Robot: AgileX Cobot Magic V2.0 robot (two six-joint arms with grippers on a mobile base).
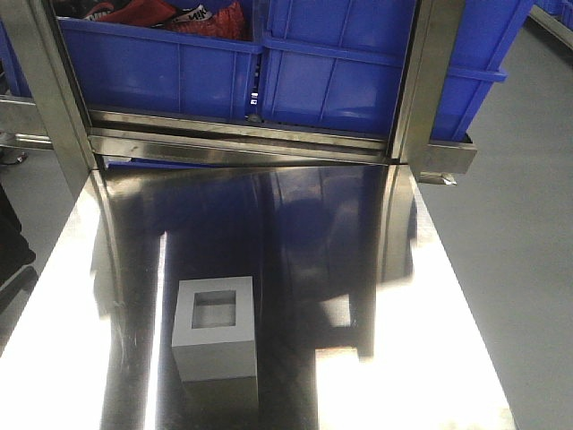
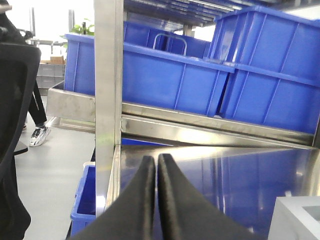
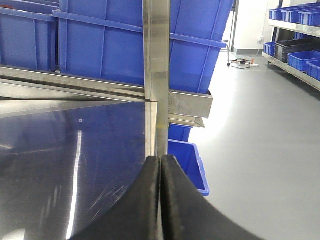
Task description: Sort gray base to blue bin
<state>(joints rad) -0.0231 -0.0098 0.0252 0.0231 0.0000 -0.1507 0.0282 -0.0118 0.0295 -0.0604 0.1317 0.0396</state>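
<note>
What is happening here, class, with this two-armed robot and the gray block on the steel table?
Nothing is being handled yet. The gray base stands alone on the steel table, its square recess facing up. The left gripper and right gripper each have their jaws shut on nothing, neither touching the block. On the rack behind the table sit the left blue bin, holding red and black items, and the right blue bin. The base is not yet sorted.
</note>
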